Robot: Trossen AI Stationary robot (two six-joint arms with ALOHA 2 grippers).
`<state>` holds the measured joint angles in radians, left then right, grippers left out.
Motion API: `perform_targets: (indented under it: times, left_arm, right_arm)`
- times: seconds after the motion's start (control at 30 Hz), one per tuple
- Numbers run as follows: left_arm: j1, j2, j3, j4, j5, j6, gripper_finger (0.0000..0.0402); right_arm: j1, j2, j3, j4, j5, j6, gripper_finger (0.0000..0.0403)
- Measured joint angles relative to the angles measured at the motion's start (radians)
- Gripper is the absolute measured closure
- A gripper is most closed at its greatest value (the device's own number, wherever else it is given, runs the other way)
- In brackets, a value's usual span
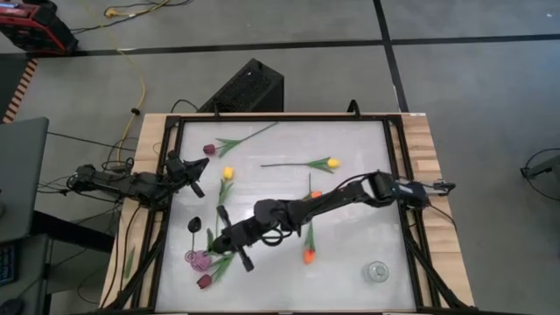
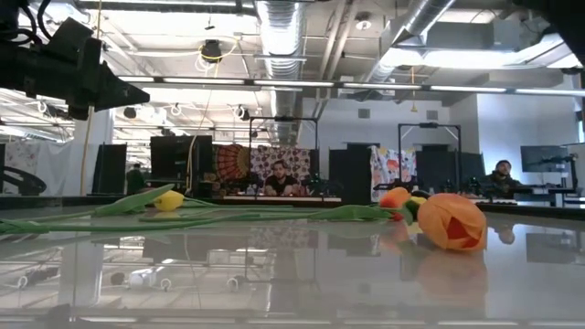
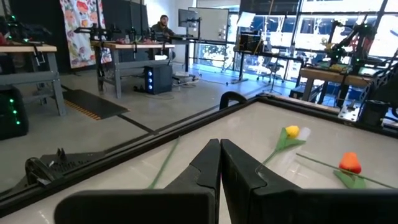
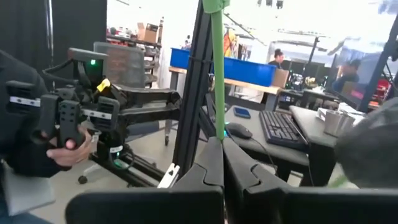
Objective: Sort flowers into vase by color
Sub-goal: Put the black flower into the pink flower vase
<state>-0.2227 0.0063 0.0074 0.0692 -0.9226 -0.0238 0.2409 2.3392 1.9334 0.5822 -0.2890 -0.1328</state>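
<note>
While I'm checking the high view, the right gripper [image 1: 242,260] is reaching across to the near-left part of the table [image 1: 359,232]. It's sitting among green leaves, next to a purplish vase-like thing [image 1: 197,258], and I can't tell exactly what that is. The left gripper [image 1: 196,184] is waiting at the left edge. The flowers [image 1: 308,255] are lying scattered on the table: maroon and yellow ones far left, an orange pair mid-table, a dark one near left. A clear vase [image 1: 376,271] is standing near right with nothing in it that I can see. I'm judging this as the pick-and-carry step, with the sorting barely started.

In the low view I'm getting tulip heads lying flat, an orange head [image 2: 452,222] on the right and a yellow head [image 2: 169,199] on the left. The left gripper's tips are showing here, at the upper left.

In the left wrist view the left gripper [image 3: 219,152] is clenched with nothing between its fingers. It's facing a yellow tulip [image 3: 291,131] and an orange tulip [image 3: 349,163].

The right wrist view is giving me what the overhead view isn't. The right gripper [image 4: 217,146] is clenched, and a green stem [image 4: 217,62] is running straight out from between its tips, so I'm reading that as a grasp on one tulip. The head is out of frame, so I can't tell its colour. A person's hand [image 4: 65,146] is holding a controller in the room beyond.

Next I'm needing to identify that head's colour. Then I'm carrying the stem to the matching vase and getting it upright before letting go.
</note>
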Motion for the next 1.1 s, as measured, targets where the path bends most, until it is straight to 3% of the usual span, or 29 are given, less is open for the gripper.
perform_targets:
  times: [0.3,0.97,1.1]
  left_arm:
    - [0.000,0.000,0.000,0.000,0.000,-0.004,0.0401]
    - [0.000,0.007,0.001,-0.003,0.002,-0.006,0.0401]
    - [0.000,0.014,0.001,-0.003,0.002,0.000,0.0401]
  right_arm:
    - [-0.002,0.087,0.123,0.004,0.003,0.001,0.0389]
    - [-0.015,0.135,0.124,-0.031,0.057,0.055,0.0388]
    - [-0.014,0.134,0.124,-0.055,0.056,0.077,0.0368]
